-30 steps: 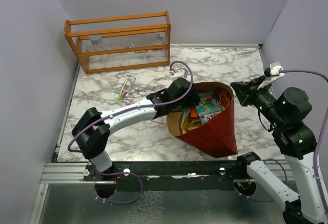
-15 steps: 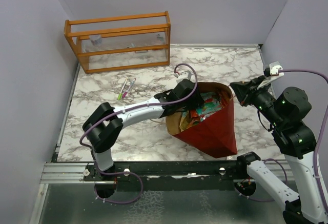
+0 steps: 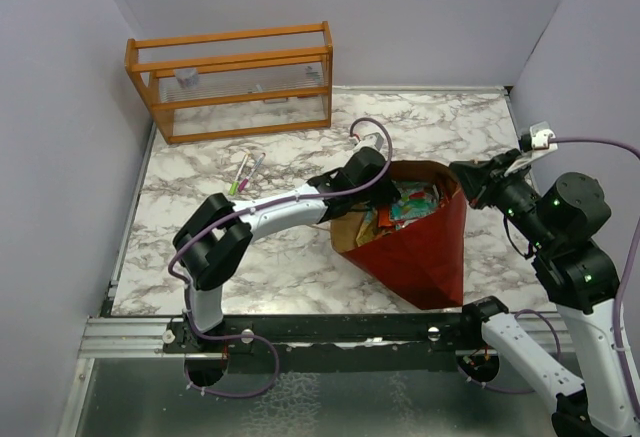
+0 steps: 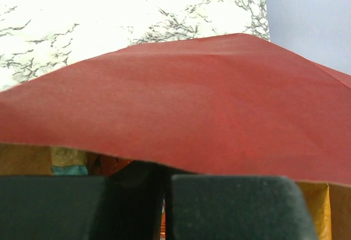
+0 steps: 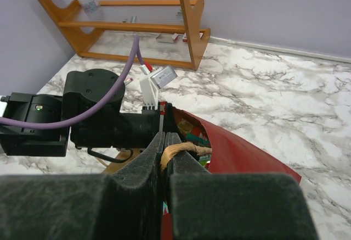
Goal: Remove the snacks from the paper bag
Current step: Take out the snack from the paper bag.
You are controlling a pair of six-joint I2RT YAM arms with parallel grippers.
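The dark red paper bag point(image 3: 425, 252) lies on its side, its mouth facing left. Crinkly snacks point(image 3: 405, 205) in orange, teal and gold show in the brown opening. My left gripper point(image 3: 383, 200) reaches into that mouth. In the left wrist view the bag's red wall point(image 4: 192, 102) hangs over the left gripper point(image 4: 164, 196); the pads are pressed almost together with an orange sliver of packet between them. My right gripper point(image 5: 165, 139) is shut on the tan cord handle point(image 5: 186, 149) at the bag's upper right rim and holds it up point(image 3: 466, 182).
An orange wooden rack point(image 3: 235, 82) stands at the back left. Pink and green pens point(image 3: 245, 172) lie on the marble in front of it. Purple walls close both sides, and a metal rail point(image 3: 140, 332) runs along the near edge.
My left gripper has pushed further right into the bag's mouth and its jaws have closed. The bag's lip has shifted a little. The right gripper has kept hold of the handle.
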